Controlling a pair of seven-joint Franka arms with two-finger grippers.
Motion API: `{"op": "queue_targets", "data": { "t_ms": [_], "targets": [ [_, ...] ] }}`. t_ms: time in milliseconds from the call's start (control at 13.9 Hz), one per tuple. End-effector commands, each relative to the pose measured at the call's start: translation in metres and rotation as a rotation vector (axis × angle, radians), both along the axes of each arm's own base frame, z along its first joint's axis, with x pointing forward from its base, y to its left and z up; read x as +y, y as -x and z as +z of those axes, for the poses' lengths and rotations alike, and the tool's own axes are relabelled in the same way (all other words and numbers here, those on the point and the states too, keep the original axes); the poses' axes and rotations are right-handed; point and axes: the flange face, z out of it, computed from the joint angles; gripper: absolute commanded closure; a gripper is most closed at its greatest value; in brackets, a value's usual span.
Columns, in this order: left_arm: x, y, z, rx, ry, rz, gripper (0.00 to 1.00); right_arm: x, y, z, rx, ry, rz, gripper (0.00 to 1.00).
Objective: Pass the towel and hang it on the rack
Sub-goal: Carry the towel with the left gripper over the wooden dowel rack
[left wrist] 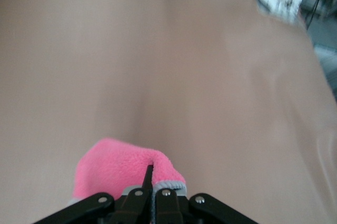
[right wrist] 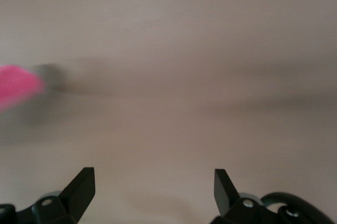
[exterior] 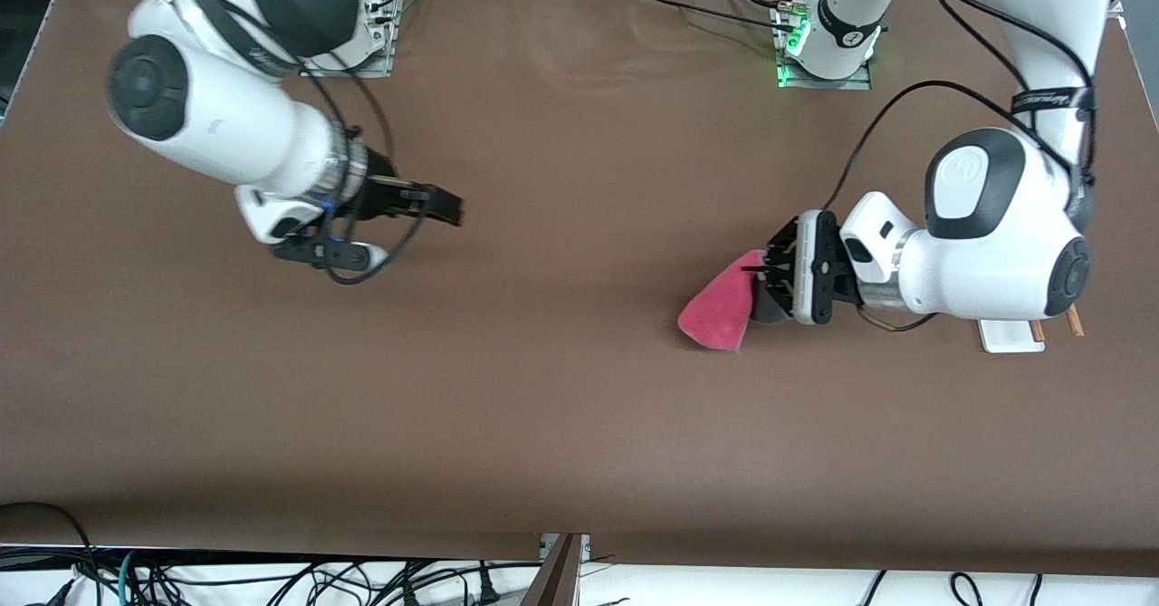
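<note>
Left tool (exterior: 768, 273) clamped on towel (exterior: 720, 312); right tool (exterior: 448, 206) wide open, well apart.

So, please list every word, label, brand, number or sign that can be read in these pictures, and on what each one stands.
None can be read.
Dark band on the left arm: white lettering, too small to read.
Round emblem on the left arm's wrist joint: a faint mark, no legible text.
Towel, rack, table, right gripper: no writing visible.

The brown table (exterior: 561, 407) carries the rack (exterior: 1010, 336), its white base lying flat near the left arm's end, with the two arm bases bolted along its edge.
</note>
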Motion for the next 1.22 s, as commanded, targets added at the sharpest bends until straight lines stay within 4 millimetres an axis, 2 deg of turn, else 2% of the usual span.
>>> {"op": "queue_targets", "data": {
  "t_ms": [0,72,215,359,430,574,789,932,1004,1148],
  "targets": [
    [0.058,0.01,0.013,0.055,-0.126,-0.011,1.0,-0.054,0.025,0.019,-0.055,0.122,0.14,0.0],
    [0.081,0.013,0.009,0.096,-0.172,-0.013,1.0,-0.081,0.024,0.028,-0.049,0.153,0.149,0.0],
    [0.13,0.019,0.005,0.15,-0.272,-0.005,1.0,-0.117,0.031,0.045,-0.034,0.158,0.18,0.0],
    [0.193,0.021,0.005,0.164,-0.317,0.067,1.0,-0.122,0.044,0.06,0.001,0.161,0.17,0.0],
    [0.222,0.024,0.004,0.173,-0.324,0.106,1.0,-0.124,0.044,0.063,-0.006,0.156,0.177,0.0],
    [0.27,0.022,0.028,0.133,-0.384,0.167,1.0,-0.124,0.041,0.066,-0.034,0.154,0.173,0.0],
    [0.325,0.032,0.028,0.139,-0.461,0.173,1.0,-0.128,0.039,0.071,-0.057,0.156,0.164,0.0],
    [0.375,0.044,0.017,0.155,-0.441,0.222,1.0,-0.127,0.039,0.072,-0.062,0.16,0.166,0.0],
    [0.394,0.045,0.01,0.132,-0.429,0.213,1.0,-0.127,0.039,0.072,-0.066,0.163,0.165,0.0],
    [0.425,0.045,0.011,0.049,-0.434,0.21,1.0,-0.132,0.035,0.072,-0.08,0.168,0.157,0.0]
  ]
}}
